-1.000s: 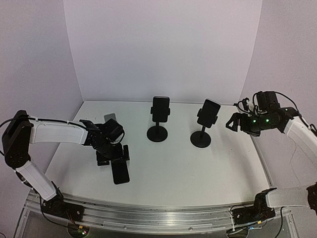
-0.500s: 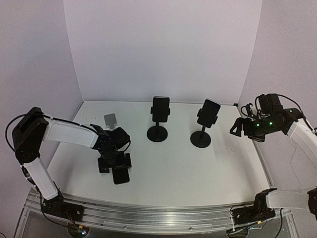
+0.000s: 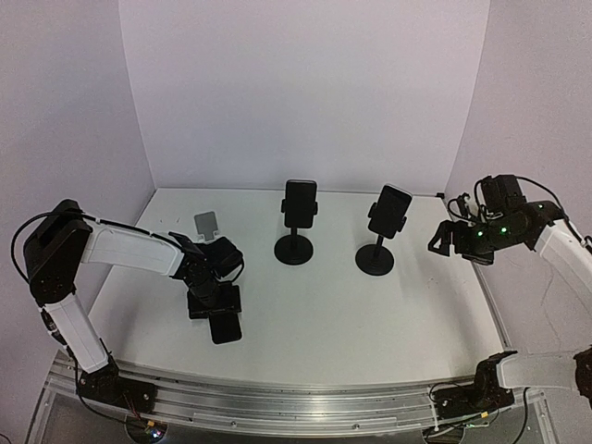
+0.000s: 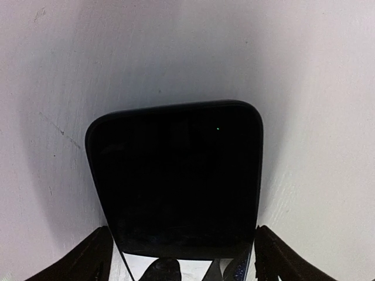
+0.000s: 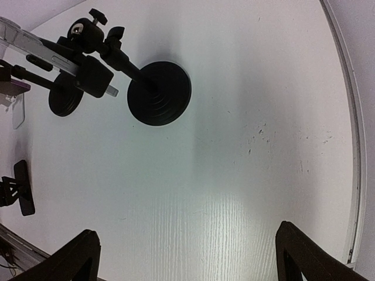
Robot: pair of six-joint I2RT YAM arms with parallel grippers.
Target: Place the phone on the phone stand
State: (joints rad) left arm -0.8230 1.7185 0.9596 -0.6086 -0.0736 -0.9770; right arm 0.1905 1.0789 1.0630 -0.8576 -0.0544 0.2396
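Observation:
A black phone [image 3: 225, 327] lies flat on the white table at the front left. My left gripper [image 3: 215, 302] is low over its far end, with a finger on each long edge. In the left wrist view the phone [image 4: 176, 175] fills the middle and the fingers [image 4: 96, 257] press in at both sides, narrower than fully open. A small empty grey-white phone stand [image 3: 205, 224] is behind the left gripper. My right gripper [image 3: 436, 235] hovers open and empty at the right [image 5: 187, 240].
Two black stands [image 3: 294, 248] [image 3: 375, 259], each holding a dark phone, are at mid-table; both round bases show in the right wrist view [image 5: 159, 92] [image 5: 65, 99]. The table's right edge rail [image 5: 350, 146] runs beside the right arm.
The left gripper came down at the flat phone's end and narrowed onto its sides. The right gripper drifted slightly right and down.

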